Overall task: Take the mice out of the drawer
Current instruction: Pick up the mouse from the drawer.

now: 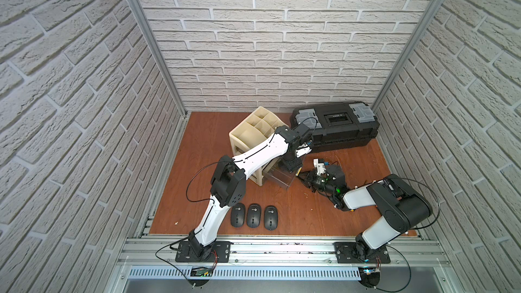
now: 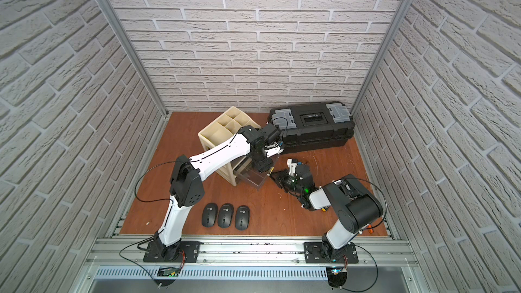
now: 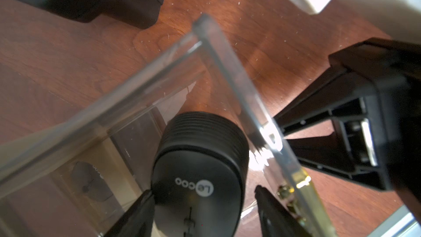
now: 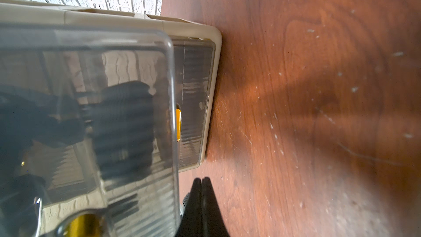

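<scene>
White brick-pattern walls [image 1: 267, 38] close three sides of a reddish wood-grain tabletop [image 1: 304, 218], scuffed with pale specks, and an aluminium rail [image 1: 282, 246] runs along its 6 o'clock edge. Three mice [image 1: 253, 215] lie in a row at 7 o'clock. A beige organiser [image 1: 248, 133] stands at 11, a black toolbox [image 1: 338, 125] at 1. The clear drawer [image 3: 237, 83] is pulled out at the centre with a fourth mouse [image 3: 200, 156] inside. The left gripper [image 3: 204, 190] is spread around it. The right gripper [image 4: 201, 182], pressed together, sits at the drawer's 3 o'clock.

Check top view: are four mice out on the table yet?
No, only three mice lie in a row on the table.
</scene>
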You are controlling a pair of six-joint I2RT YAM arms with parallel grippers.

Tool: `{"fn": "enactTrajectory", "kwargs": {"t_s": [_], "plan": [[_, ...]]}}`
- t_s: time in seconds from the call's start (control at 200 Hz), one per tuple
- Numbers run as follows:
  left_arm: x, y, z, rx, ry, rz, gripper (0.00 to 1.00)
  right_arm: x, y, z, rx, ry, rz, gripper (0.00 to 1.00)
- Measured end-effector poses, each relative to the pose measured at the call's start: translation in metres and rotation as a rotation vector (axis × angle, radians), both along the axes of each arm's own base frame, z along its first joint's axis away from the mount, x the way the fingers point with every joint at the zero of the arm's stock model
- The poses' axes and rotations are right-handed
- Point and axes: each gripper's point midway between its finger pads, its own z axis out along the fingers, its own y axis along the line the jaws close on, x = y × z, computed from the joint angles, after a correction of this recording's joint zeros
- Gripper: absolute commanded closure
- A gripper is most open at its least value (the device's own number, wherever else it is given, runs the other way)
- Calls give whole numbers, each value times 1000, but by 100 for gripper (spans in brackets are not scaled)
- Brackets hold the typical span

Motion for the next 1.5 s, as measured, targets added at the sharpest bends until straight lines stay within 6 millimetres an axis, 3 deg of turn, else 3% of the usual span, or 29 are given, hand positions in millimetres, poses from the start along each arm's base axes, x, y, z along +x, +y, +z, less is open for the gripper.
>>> {"fn": "enactTrajectory", "kwargs": {"t_s": [0.18,0.44,0.735,0.81,0.88,1.07,1.5], "plan": [[1,0,-1,-5,7,4,33,-1,0,-1,-1,2,0,97],[3,-1,-2,-14,10,14,28,-1,0,-1,-1,2,0,97],[5,-3,-1,-40,26,36,53,-1,0,-1,-1,2,1,97],[5,-3,0,-43,29,44,54,-1,0,-1,-1,2,1,97],[5,-4,2,-51,31,50,52,-1,0,-1,-1,3,1,97],[6,-4,2,-51,26,51,25,-1,0,-1,-1,2,1,97],[7,-4,2,-38,6,61,23,0,1,1,4,-6,4,97]]}}
